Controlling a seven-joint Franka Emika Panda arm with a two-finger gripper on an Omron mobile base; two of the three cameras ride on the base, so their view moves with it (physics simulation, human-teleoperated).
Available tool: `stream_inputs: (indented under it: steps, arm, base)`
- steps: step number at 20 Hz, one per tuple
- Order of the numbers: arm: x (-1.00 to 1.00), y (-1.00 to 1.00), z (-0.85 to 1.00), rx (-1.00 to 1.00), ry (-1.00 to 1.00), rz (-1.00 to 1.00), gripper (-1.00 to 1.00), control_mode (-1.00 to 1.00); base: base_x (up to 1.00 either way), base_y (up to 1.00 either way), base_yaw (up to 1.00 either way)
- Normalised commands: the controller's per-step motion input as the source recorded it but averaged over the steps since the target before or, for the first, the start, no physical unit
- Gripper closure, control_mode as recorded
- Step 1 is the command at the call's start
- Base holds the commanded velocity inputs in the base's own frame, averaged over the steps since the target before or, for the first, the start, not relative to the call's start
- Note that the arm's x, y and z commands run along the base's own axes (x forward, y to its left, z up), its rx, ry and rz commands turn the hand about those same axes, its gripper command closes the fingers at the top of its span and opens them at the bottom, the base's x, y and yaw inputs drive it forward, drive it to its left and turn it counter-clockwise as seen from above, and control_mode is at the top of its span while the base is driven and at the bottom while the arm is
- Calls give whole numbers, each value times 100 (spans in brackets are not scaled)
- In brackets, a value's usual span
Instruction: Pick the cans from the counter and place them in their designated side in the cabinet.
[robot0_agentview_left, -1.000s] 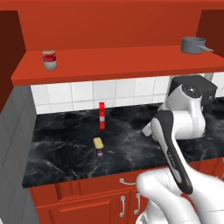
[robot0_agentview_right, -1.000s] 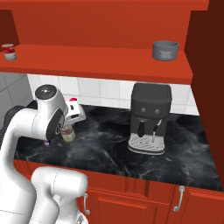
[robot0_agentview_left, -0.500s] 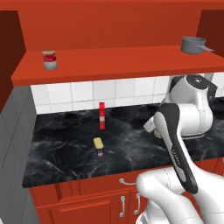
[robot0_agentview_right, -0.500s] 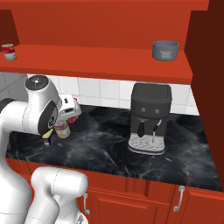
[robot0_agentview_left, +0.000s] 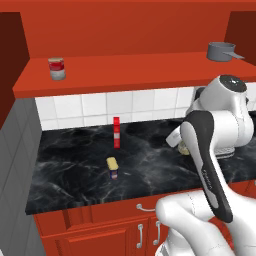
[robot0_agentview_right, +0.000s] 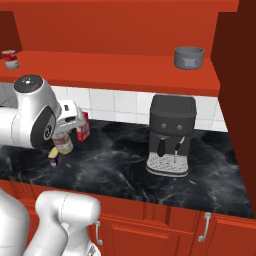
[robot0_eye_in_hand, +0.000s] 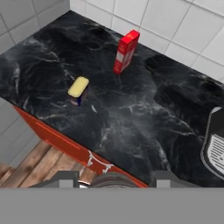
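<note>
Jaws closed on the round can (robot0_agentview_right: 63, 143), held between the gripper (robot0_agentview_right: 67, 131) fingers, lifted off the counter (robot0_agentview_left: 150, 165). Rectangular tin (robot0_agentview_left: 112, 167) lies on the counter, well apart from the jaws, near the red box (robot0_agentview_left: 116, 132). Count: two task cans, one red-and-white can (robot0_agentview_left: 57, 68) on the cabinet shelf (robot0_agentview_left: 130, 70), one grey pot (robot0_agentview_right: 189, 57), one coffee machine (robot0_agentview_right: 170, 135).

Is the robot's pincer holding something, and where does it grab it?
Yes, the pincer holds the round can by its top end, lifted off the counter.

Both base views flank the arm, sharing the counter (robot0_agentview_left: 75, 170); the hand view looks down on it
</note>
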Motion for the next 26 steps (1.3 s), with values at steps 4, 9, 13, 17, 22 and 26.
stream_inputs:
  steps: [4,9,13,17,22,26]
  arm:
    - [-21,6,29,0,0,2,100,-100]
    - [-23,5,27,0,0,2,100,-100]
    - [-17,8,26,1,0,2,100,-100]
    - [-8,18,25,2,-2,3,100,-100]
    - [0,19,26,3,-5,3,100,-100]
    - [0,15,29,4,-6,4,100,-100]
  base:
    - [0,0,0]
    - [0,0,0]
    - [0,0,0]
    - [0,0,0]
    - [0,0,0]
    - [0,0,0]
